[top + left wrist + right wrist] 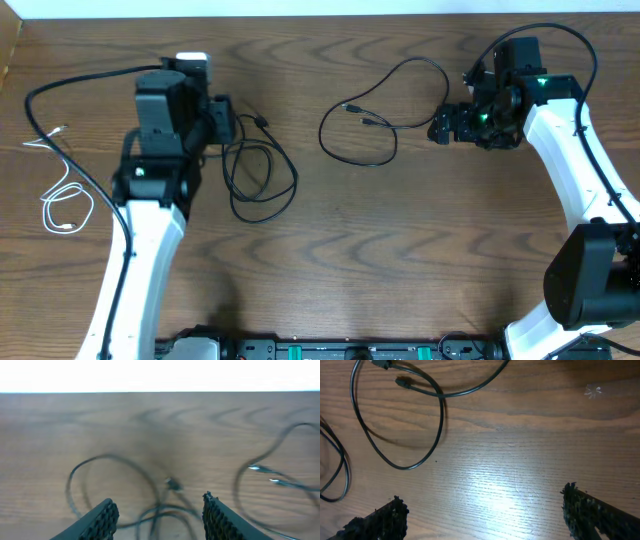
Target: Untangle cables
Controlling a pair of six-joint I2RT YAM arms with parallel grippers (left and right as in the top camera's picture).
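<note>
One black cable (262,178) lies in loose overlapping loops left of the middle. My left gripper (226,120) is open just above and left of these loops. In the left wrist view its open fingers (159,512) frame the loops and a small plug (172,483) below, and they hold nothing. A second black cable (385,128) forms an open loop at centre right, with both plugs lying inside it. My right gripper (438,126) is open and empty at that loop's right side. In the right wrist view its fingers (485,512) are over bare wood, with the loop (441,415) ahead. A white cable (66,205) lies apart at the far left.
The thick black arm wire (75,170) of the left arm arcs across the table's left side, near the white cable. The table's far edge (320,14) runs along the top. The two arm bases stand at the front edge.
</note>
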